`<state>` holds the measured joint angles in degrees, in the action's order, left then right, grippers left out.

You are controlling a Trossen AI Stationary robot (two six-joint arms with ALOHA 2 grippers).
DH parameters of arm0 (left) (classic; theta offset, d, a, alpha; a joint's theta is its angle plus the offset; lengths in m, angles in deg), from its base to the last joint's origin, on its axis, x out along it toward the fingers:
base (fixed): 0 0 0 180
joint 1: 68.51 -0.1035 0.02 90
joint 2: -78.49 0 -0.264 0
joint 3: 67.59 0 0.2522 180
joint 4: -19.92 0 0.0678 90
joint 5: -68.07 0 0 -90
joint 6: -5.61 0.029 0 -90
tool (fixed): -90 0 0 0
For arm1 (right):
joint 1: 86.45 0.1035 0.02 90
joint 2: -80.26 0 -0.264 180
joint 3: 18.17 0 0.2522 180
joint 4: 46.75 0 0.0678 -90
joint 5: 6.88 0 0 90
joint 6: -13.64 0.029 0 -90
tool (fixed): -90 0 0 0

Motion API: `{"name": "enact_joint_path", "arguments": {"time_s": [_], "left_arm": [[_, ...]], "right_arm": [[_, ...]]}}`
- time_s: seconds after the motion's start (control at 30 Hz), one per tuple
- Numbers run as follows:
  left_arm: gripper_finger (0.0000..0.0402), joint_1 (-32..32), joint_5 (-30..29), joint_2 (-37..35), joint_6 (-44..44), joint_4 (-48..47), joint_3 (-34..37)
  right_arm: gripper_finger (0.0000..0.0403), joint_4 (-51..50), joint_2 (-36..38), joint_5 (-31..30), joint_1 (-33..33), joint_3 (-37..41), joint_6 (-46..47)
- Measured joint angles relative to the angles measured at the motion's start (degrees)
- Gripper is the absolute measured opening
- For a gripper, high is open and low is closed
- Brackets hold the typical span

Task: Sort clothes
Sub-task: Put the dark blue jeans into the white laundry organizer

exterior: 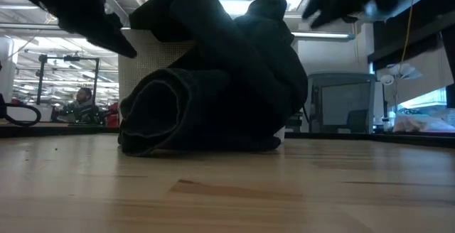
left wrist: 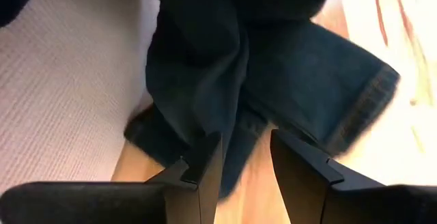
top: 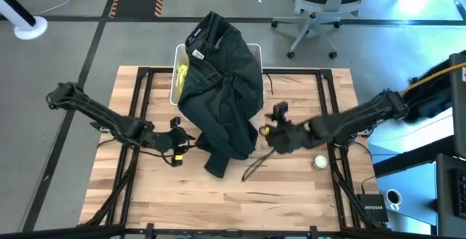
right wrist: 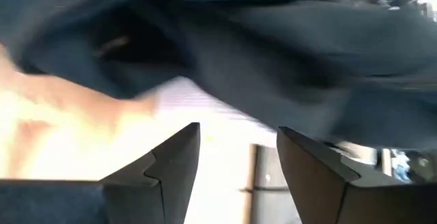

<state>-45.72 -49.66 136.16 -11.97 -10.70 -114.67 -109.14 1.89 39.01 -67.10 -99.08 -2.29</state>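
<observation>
Dark jeans (top: 222,97) hung half out of the bin (top: 254,50), spilling onto the table (top: 145,188); both grippers, left (top: 177,141) and right (top: 268,131), flanked them with fingers apart, holding nothing.

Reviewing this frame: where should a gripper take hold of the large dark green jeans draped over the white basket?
Probably the loose leg end of the large dark green jeans, lying flat on the wooden table, approached from the left gripper's side. The rest is bunched over the white basket; the right gripper sits opposite, both open.

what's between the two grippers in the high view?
The dark green garment, hanging from the white basket onto the table, lies between the left gripper and right gripper.
</observation>
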Motion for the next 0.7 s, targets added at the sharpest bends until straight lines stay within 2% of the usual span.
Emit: {"name": "enact_joint_path", "arguments": {"time_s": [0.2, 0.33, 0.43, 0.53, 0.7], "left_arm": [[0.0120, -0.4, -2.5, 5.5, 5.9, 18.2, 7.1], [0.0120, -1.9, -2.6, 11.8, 9.1, 27.7, 8.6], [0.0120, -3.0, -2.6, 17.1, 11.5, 34.7, 8.6], [0.0120, -3.6, -2.2, 21.9, 13.5, 42.8, 8.5], [0.0120, -3.8, 0.7, 25.1, 18.1, 46.4, 4.5]], "right_arm": [[0.0211, 28.2, -3.3, -1.7, 3.0, 18.9, 1.7], [0.0211, 44.7, -8.5, -3.0, 2.6, 25.2, -2.4], [0.0211, 52.8, -13.5, -2.6, 0.7, 25.4, -6.3], [0.0211, 60.4, -17.5, 0.7, -1.1, 22.5, -12.5], [0.0211, 63.2, -19.9, 2.7, -3.0, 13.6, -19.9]]}}
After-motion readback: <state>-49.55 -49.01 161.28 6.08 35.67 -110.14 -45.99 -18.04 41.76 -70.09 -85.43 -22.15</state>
